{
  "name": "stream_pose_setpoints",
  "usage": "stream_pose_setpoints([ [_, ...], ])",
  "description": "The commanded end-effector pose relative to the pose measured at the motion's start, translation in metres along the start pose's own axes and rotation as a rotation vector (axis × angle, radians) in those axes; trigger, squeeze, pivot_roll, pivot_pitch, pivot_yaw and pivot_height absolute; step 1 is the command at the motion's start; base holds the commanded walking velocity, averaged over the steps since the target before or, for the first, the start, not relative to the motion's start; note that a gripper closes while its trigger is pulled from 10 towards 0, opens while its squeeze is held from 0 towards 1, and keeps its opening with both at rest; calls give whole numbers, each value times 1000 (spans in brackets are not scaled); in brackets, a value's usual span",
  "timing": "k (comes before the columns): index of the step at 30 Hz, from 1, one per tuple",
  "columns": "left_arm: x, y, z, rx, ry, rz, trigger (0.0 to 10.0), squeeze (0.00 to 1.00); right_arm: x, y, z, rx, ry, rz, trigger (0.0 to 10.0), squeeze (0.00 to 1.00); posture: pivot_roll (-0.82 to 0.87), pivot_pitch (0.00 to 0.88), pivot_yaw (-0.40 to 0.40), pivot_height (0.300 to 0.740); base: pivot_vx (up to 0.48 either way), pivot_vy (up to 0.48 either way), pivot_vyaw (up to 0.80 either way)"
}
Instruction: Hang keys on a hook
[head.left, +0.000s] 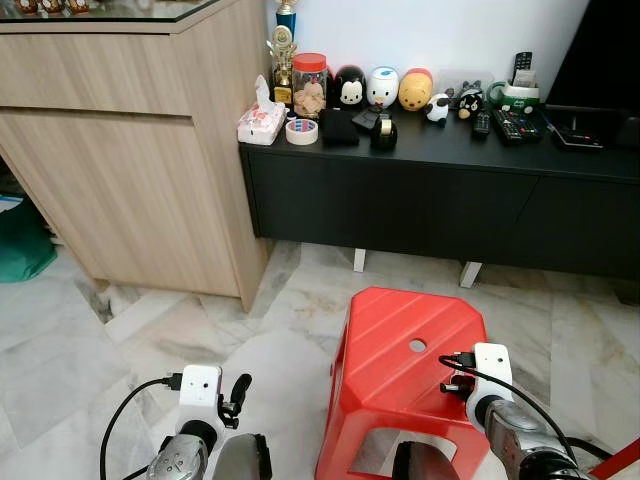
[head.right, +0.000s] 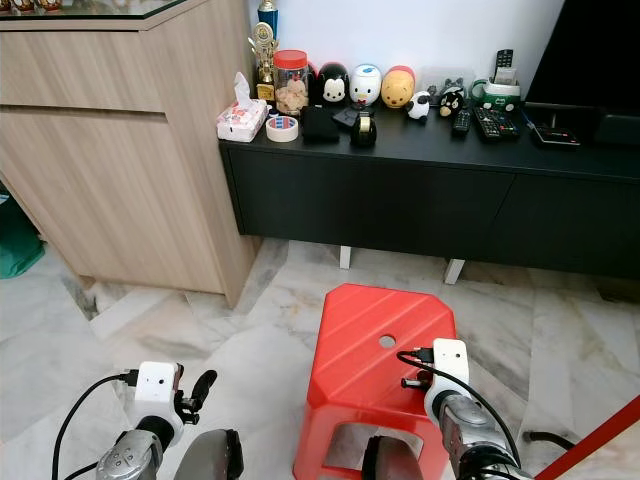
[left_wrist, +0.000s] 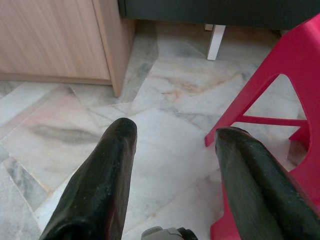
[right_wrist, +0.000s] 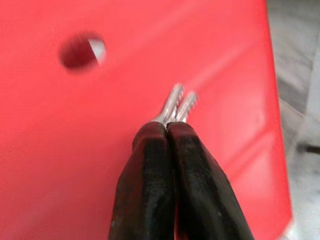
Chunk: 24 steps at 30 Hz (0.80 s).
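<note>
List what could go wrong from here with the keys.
1. The right claw pinches the keys only at one end, blades sticking out past its tips; they may twist or slip out.
2. It holds them above the red stool; dropped, they could bounce onto the marble floor.
3. No hook can be seen, so the robot must probably carry them on that thin grip. The left claw is open.

Two silvery keys (right_wrist: 178, 104) lie pressed together, toothed blades poking out from the right end effector's (right_wrist: 167, 131) closed fingertips above the red stool (right_wrist: 65, 150).
</note>
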<state>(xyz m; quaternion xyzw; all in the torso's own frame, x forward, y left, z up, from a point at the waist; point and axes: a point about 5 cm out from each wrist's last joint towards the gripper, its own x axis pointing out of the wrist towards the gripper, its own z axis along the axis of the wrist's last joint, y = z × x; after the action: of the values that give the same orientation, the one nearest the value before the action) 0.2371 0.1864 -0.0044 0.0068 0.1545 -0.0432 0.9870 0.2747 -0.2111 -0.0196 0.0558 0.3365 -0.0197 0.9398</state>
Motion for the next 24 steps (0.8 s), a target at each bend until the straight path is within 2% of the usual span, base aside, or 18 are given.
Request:
stream_pose_setpoints([
  [1, 2, 1, 0, 16, 9, 4, 10000, 0, 2, 7, 25, 18, -120, 27, 0, 0, 49, 0, -25, 588, 0, 0, 0],
  [9, 3, 3, -1, 3, 6, 27, 10000, 0, -3, 24, 38, 93, -321, 97, 0, 0, 51, 0, -37, 588, 0, 0, 0],
  [10, 4, 4, -1, 1, 8, 30, 10000, 0, -4, 26, 37, 87, -331, 108, 6471, 0, 46, 0, -40, 588, 0, 0, 0],
  [11, 4, 4, -2, -3, 10, 35, 10000, 0, -6, 30, 34, 84, -348, 127, 10000, 0, 44, 0, -41, 588, 0, 0, 0],
  [14, 5, 5, -3, -6, 18, 41, 10000, 0, -9, 33, 27, 99, -350, 144, 10000, 0, 38, 0, -41, 588, 0, 0, 0],
  [18, 6, 8, -9, -14, 51, 57, 10000, 0, -11, 31, 0, 65, -268, 141, 10000, 0, 28, 0, -40, 588, 0, 0, 0],
  [21, 6, 11, -12, -16, 67, 66, 10000, 0, -11, 24, -9, 93, -239, 90, 10000, 0, 32, 0, -38, 603, 0, 0, 0],
  [24, 4, 12, -14, -16, 72, 70, 10000, 0, -11, 24, -7, 107, -246, 90, 10000, 0, 34, 0, -37, 623, 0, 0, 0],
])
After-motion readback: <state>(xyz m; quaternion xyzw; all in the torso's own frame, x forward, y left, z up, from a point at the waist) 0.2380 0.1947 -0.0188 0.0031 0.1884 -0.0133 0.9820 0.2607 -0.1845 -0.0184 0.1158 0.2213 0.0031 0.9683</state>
